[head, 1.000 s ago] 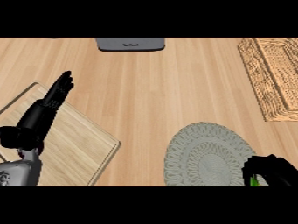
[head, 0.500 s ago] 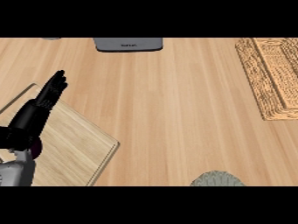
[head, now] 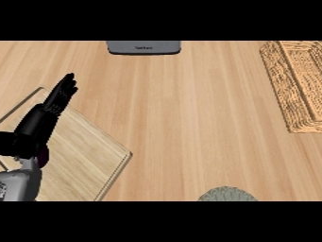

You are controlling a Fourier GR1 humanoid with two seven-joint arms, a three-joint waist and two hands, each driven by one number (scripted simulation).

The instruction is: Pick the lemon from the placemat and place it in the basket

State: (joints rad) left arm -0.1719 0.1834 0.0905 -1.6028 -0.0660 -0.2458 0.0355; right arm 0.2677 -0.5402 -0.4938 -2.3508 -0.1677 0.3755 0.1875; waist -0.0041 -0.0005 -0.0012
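Observation:
Only the far rim of the grey round placemat [head: 226, 194] shows at the lower edge of the head view, right of centre. No lemon is visible. The woven basket [head: 306, 85] lies at the right edge, partly cut off. My left hand [head: 41, 120] rests open at the left, fingers straight and pointing up the counter, above a wooden board. My right hand does not show anywhere.
A light wooden cutting board [head: 80, 160] lies at the lower left under my left forearm. A dark grey appliance [head: 144, 47] sits at the top edge, centre. Bare wooden counter [head: 191, 118] spreads between the board and the basket.
The placemat has slid down the view until only its rim shows. My right hand, seen at the lower right a second ago, has left the view. The left hand keeps its pose.

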